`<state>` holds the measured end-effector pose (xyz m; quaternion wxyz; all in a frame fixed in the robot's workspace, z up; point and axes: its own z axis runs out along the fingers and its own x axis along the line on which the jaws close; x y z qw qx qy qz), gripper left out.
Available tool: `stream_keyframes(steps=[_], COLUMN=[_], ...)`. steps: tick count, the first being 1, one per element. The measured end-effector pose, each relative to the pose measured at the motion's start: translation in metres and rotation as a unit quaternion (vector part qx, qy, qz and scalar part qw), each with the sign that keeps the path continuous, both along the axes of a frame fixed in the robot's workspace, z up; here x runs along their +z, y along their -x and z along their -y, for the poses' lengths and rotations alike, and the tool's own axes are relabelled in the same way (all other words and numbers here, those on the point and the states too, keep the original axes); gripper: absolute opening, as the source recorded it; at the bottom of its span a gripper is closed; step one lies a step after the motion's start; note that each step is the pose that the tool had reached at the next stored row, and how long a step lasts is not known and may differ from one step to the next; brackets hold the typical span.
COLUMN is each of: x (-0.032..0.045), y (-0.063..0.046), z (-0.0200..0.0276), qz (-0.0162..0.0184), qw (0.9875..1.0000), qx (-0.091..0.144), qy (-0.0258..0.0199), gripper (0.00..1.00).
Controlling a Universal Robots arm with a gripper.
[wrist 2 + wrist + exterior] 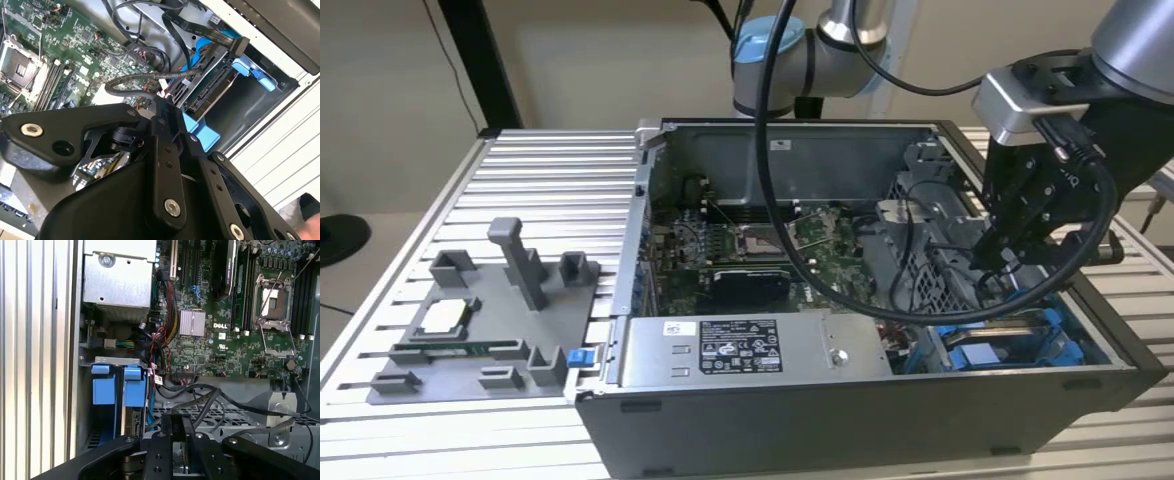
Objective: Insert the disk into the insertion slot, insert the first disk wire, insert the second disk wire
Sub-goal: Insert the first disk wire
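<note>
Claw hovered just beside the slotted disk; it was pinched closed. Cables and case wall crowded close.

Blue plastic disk carrier, probably aluminium table

- Bright, even, diffuse light in the exterior view; only faint shadows beside the fixture.
- Dim inside the case (darkest near the bay).
- Glare on the table in the second wrist view; gripper near-black.
</note>
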<state>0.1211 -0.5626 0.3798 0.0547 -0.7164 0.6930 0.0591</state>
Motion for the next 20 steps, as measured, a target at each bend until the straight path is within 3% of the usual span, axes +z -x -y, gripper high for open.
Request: stream_keyframes(steps=[5, 8, 17, 20], x=[-0.0003, -0.0012, -0.0047, -0.0056], y=[0.0000, 0.0000, -0.0033, -0.0087], z=[-0.0001, 0.0000, 0.0000, 0.0006], qz=[0.0000, 0.0001, 0.0002, 0.0002], qw=[1.0000, 1.0000, 0.9994, 0.9991], qx=[0.000, 0.000, 0.000, 0.000], qy=[0.0003, 0.0029, 0.0350, 0.0426], gripper=[0.00, 0.00, 0.00, 0.00])
